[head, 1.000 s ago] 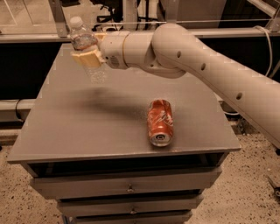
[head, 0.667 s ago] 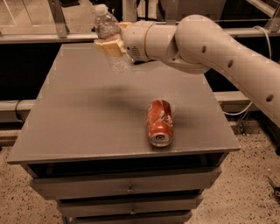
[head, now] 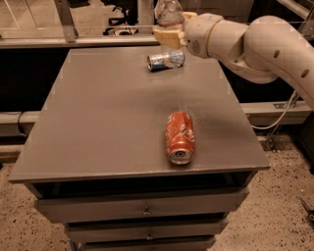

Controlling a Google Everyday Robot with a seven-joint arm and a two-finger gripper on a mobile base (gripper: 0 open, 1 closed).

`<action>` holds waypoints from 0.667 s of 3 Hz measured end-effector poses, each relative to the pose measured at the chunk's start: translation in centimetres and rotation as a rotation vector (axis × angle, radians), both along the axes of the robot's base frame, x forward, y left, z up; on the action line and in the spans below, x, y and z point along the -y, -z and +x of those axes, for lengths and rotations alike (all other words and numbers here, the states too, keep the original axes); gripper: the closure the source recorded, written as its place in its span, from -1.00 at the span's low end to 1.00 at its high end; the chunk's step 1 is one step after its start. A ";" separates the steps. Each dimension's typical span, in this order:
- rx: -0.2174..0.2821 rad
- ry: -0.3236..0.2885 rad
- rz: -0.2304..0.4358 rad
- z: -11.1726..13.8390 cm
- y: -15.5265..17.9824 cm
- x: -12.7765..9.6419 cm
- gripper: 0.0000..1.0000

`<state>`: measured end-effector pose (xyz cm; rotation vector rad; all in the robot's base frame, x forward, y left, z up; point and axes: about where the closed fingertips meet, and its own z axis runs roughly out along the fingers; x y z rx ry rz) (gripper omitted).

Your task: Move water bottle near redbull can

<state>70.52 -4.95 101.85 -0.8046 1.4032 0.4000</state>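
Holding the water bottle [head: 169, 12] upright, the gripper [head: 169, 35] sits at the far edge of the grey table [head: 108, 112], its pale fingers closed around the bottle's middle. The bottle hangs clear of the surface, cap up. Its clear base shows just above or right beside the redbull can [head: 157, 62], though contact cannot be judged. That can lies on its side near the far edge. A fatter red soda can [head: 180, 136] also lies on its side, well apart toward the near edge. The arm [head: 265, 41] reaches in from the right. Step in hand looks like transport, nearly over the goal. Next move likely calls for lowering the bottle straight down beside the slim can without bumping it, since it could roll, then letting go.
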 end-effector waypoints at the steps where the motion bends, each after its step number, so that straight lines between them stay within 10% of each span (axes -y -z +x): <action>1: -0.009 0.061 0.049 2.9 0.6 3.9 1.00; 2: -0.029 0.101 0.068 5.4 1.2 6.3 1.00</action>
